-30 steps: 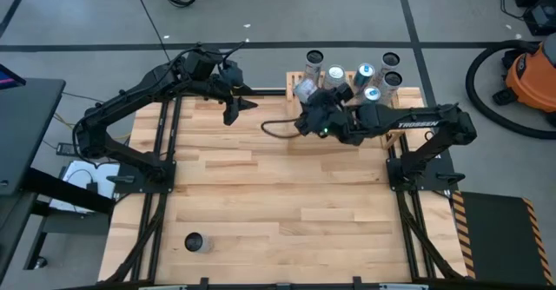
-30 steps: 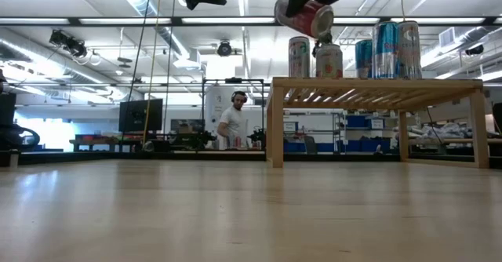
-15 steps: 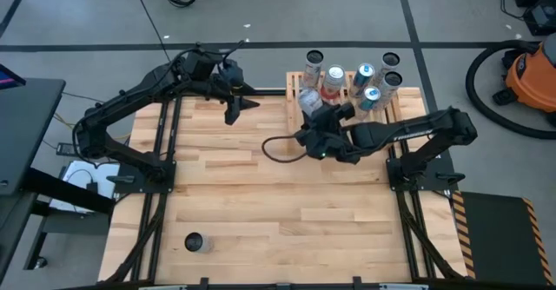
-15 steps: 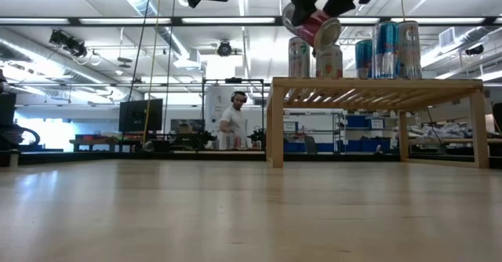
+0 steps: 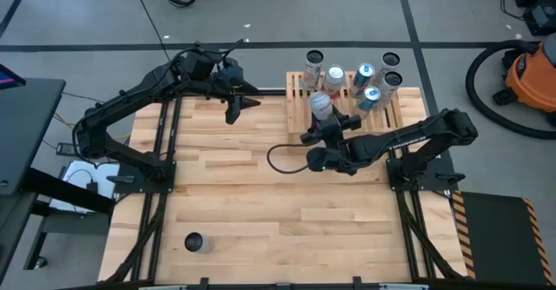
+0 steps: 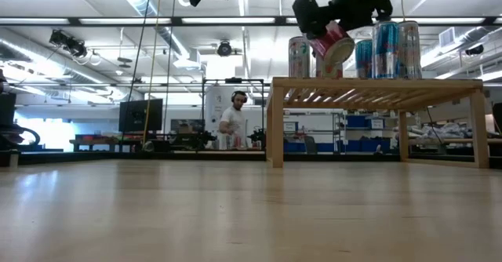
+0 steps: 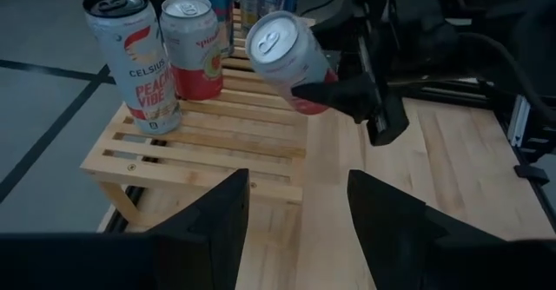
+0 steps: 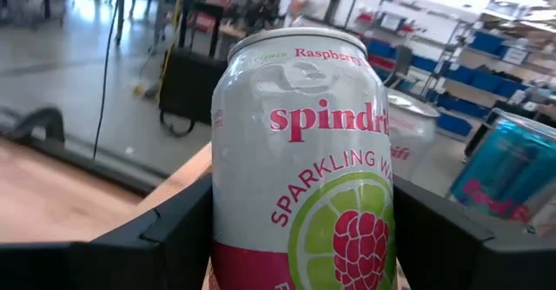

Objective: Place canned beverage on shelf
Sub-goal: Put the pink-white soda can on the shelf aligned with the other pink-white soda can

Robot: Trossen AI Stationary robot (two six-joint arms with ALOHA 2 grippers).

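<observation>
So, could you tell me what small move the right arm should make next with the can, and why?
Probably level the can upright and lower it onto bare slats of the shelf. The right hand holds it tilted above the shelf's near edge, beside the cans already standing there, so it isn't yet resting.

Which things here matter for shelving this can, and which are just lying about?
In the job:
- white and red Spindrift raspberry can, held tilted
- right gripper, gripping it
- low light-wood slatted shelf

Lying about:
- cans already standing on the shelf
- lone dark can near the table's front edge
- left gripper, waiting half open
</observation>
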